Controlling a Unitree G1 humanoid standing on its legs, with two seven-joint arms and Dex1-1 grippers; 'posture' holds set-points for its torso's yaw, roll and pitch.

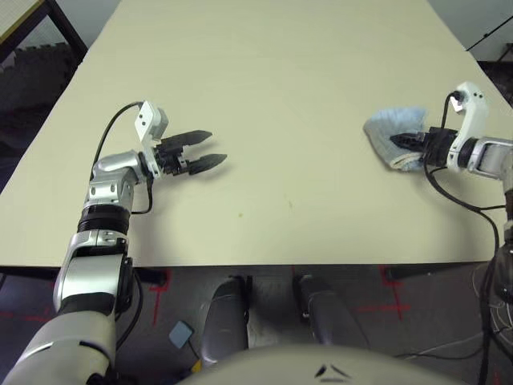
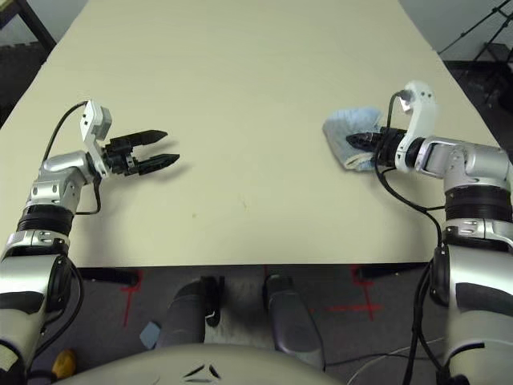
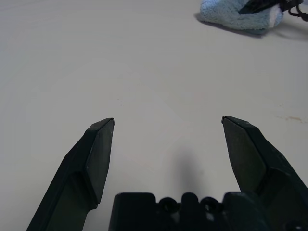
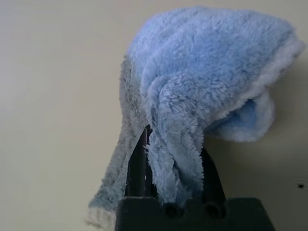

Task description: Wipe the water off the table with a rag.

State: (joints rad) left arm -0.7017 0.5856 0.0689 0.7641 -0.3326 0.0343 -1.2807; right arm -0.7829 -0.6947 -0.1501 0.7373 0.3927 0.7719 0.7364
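Note:
The light blue rag [image 1: 383,126] lies bunched on the right side of the cream table [image 1: 272,72]. My right gripper [image 1: 396,141] is shut on it, with a fold of the cloth pinched between the black fingers [image 4: 136,166] and the rest draped past them. The rag [image 3: 233,14] also shows across the table from my left gripper [image 1: 216,147]. That gripper hovers over the left side, open, with nothing between its fingertips [image 3: 102,139]. The water is out of view.
Two faint tiny specks [image 1: 239,213] mark the tabletop near the front centre. The table's front edge [image 1: 264,263] runs just below both arms. A cable [image 1: 461,200] hangs from the right wrist over the surface.

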